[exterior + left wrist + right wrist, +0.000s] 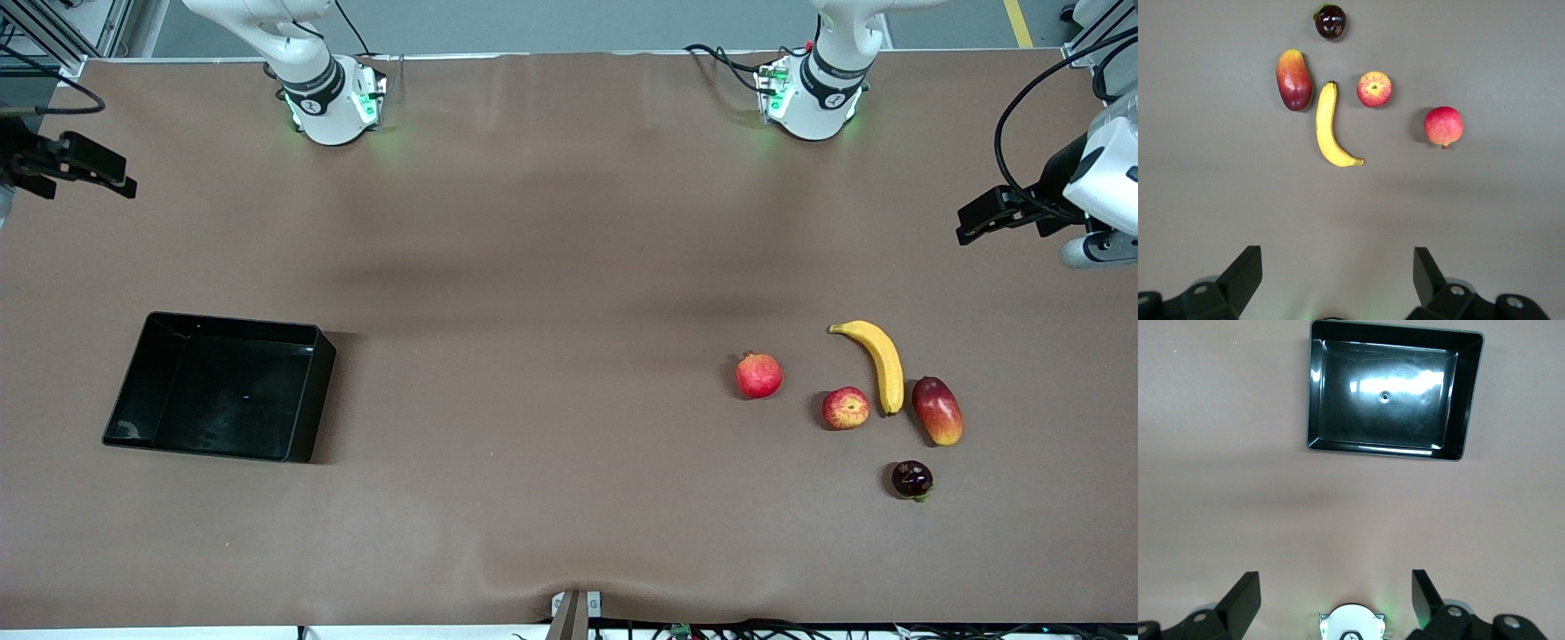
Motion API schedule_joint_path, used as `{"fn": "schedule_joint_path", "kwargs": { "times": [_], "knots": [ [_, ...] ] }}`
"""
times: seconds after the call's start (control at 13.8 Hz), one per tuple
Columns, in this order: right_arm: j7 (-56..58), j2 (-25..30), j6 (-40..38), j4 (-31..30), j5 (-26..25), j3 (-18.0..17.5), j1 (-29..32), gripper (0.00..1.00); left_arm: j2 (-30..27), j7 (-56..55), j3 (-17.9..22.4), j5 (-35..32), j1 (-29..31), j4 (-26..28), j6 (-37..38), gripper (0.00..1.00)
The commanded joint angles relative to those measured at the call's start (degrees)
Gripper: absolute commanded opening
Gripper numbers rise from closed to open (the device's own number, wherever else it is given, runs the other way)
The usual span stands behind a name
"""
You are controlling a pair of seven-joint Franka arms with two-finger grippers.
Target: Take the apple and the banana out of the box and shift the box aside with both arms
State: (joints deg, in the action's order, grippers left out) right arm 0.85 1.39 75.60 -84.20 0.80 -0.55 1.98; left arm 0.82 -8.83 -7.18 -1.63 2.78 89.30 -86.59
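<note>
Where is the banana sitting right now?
In the front view the banana lies on the table toward the left arm's end, between the apple and the mango, away from the black tray.

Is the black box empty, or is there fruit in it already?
Empty. The black box shows only its bare shiny floor, and the banana and apple lie on the table toward the left arm's end.
</note>
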Motion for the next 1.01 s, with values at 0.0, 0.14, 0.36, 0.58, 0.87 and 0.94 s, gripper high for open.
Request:
{"fn": "schedule_joint_path", "kwargs": {
  "times": [0.0, 0.14, 0.36, 0.58, 0.87, 0.94],
  "knots": [
    [0.6, 0.9, 1.8, -0.4, 0.6, 0.4, 0.2, 1.00, 0.5, 1.4, 0.1, 0.4, 0.0, -1.2, 0.2, 1.00],
    [0.6, 0.7, 2.7, -0.5, 0.6, 0.5, 0.2, 1.00, 0.5, 1.4, 0.1, 0.4, 0.0, -1.2, 0.2, 1.00],
    [0.6, 0.7, 2.7, -0.9, 0.6, 0.4, -0.1, 1.00, 0.5, 1.4, 0.1, 0.4, 0.1, -1.2, 0.2, 1.00],
    [0.6, 0.7, 2.3, -1.0, 0.6, 0.3, -0.2, 1.00, 0.5, 1.4, 0.1, 0.4, 0.1, -1.2, 0.2, 1.00],
    [0.6, 0.5, 2.4, -1.0, 0.5, 0.2, -0.3, 1.00, 0.5, 1.4, 0.1, 0.4, 0.1, -1.2, 0.2, 1.00],
    [0.6, 0.5, 2.4, -1.0, 0.5, 0.1, -0.4, 1.00, 0.5, 1.4, 0.1, 0.4, 0.1, -1.2, 0.2, 1.00]
  ]
}}
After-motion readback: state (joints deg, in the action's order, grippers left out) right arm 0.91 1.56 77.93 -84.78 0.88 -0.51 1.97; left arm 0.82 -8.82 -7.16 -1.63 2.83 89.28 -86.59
